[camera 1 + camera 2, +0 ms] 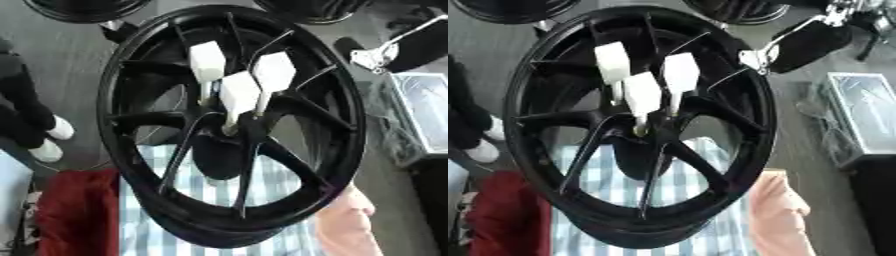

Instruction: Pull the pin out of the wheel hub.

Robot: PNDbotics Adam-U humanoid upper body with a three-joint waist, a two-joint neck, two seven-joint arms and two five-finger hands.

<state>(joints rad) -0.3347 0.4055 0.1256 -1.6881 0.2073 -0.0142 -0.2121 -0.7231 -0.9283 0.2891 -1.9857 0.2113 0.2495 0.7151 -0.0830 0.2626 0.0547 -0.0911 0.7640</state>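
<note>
Item 1. Blue-and-white checked cloth (157,235), at the near edge, lying under the wheel's lower rim. A dark red cloth (74,210) lies beside it on the left. A pale pink, soft-looking shape (346,225) lies on the right and I cannot make out what it is.

Item 2. Large black spoked alloy wheel (219,160), lying flat, face up. Its open face is turned to the camera and fills most of both views, and its lower rim is over the checked cloth.

Item 3. Three white pins with blocky rectangular heads (238,92), seated in the hub at the wheel's centre. Their thin shafts run down into the hub. The long axes stand roughly upright in the view, with the heads uppermost and fanned slightly apart.

Item 4. Clear-sided rectangular box (429,110), on the floor to the right, well apart from the wheel. Its contents are not legible.

Item 5. Robot's right hand (798,45), black with silver fittings, at the upper right just beside the wheel's rim. Contact cannot be told, but the hand is open. It holds no pin.

Item 6. Further black wheels (83,10), partly visible along the far edge.
</note>
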